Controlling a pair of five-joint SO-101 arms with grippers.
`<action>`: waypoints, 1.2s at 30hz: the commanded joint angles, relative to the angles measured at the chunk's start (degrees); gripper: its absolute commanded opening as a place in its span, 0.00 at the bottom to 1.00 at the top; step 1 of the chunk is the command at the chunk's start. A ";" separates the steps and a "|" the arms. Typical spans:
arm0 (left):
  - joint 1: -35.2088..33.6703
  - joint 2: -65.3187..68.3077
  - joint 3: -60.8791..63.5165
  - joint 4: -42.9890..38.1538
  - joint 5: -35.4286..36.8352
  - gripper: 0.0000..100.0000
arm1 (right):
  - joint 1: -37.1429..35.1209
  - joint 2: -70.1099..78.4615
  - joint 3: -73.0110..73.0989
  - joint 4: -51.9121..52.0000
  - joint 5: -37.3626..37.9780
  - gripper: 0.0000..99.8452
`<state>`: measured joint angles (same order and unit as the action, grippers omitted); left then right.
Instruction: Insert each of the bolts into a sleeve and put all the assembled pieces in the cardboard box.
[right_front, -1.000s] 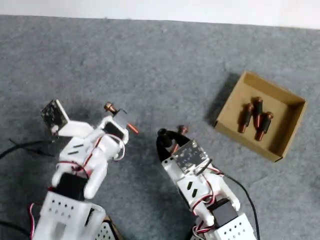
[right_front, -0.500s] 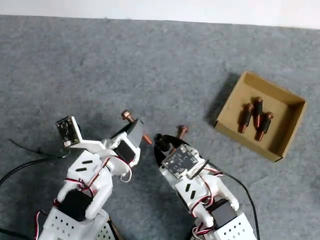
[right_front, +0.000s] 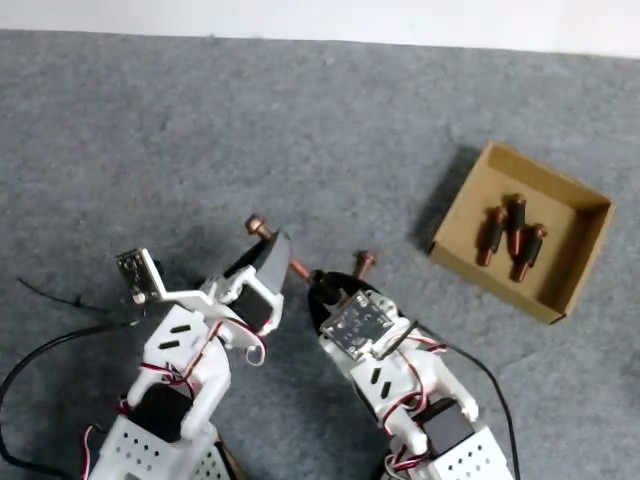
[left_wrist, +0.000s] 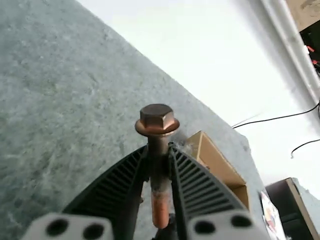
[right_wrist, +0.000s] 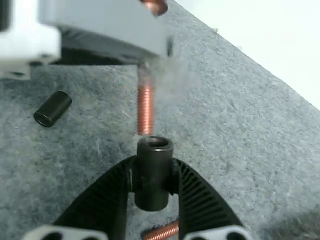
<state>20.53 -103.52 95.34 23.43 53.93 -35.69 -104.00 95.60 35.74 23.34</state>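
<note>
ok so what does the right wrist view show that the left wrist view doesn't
Right wrist view, not the left: the right pincer shut on a sleeve, its bore facing the threaded tip of the bolt, plus a loose sleeve and a loose bolt on the carpet. Left wrist view, not the right: the box. Both: the bolt, the left pincer holding it, and the carpet.
</note>
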 joint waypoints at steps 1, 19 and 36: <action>1.19 -1.10 -0.31 -2.11 -0.44 0.00 | -0.66 -0.66 6.64 0.22 2.02 0.01; 4.44 -1.10 -0.31 -2.02 -0.35 0.00 | -0.66 -0.75 6.64 1.71 2.81 0.00; 12.62 -1.10 -0.22 7.74 -8.79 0.00 | 0.04 -1.19 6.46 1.71 2.73 0.00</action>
<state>31.43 -103.52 95.52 30.99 46.11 -36.04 -104.00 95.60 37.32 25.80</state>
